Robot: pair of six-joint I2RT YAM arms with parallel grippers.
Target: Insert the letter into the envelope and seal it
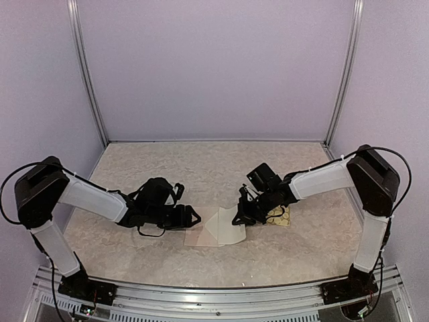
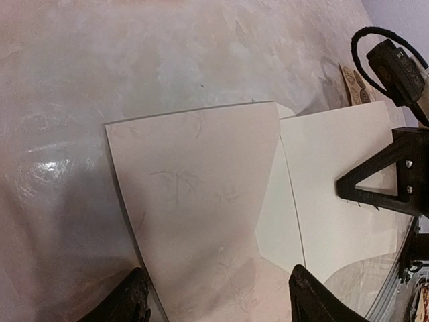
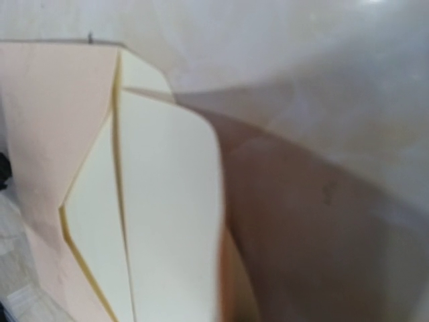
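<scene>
The pale pink envelope (image 1: 200,235) lies flat at the table's middle, with its mouth facing right. It takes up the lower middle of the left wrist view (image 2: 194,201). A cream letter (image 1: 231,233) lies against the mouth, its right edge curled up off the table. My left gripper (image 1: 193,216) is open and empty, its fingertips (image 2: 134,298) straddling the envelope's left end. My right gripper (image 1: 241,216) is at the letter's raised right edge (image 3: 174,221) and holds it. Its fingers are hidden in the right wrist view, but one shows in the left wrist view (image 2: 382,181).
A tan sheet of round stickers (image 1: 279,216) lies under the right arm, just right of the letter; it also shows in the left wrist view (image 2: 355,84). Purple walls enclose the cream table (image 1: 201,168) on three sides.
</scene>
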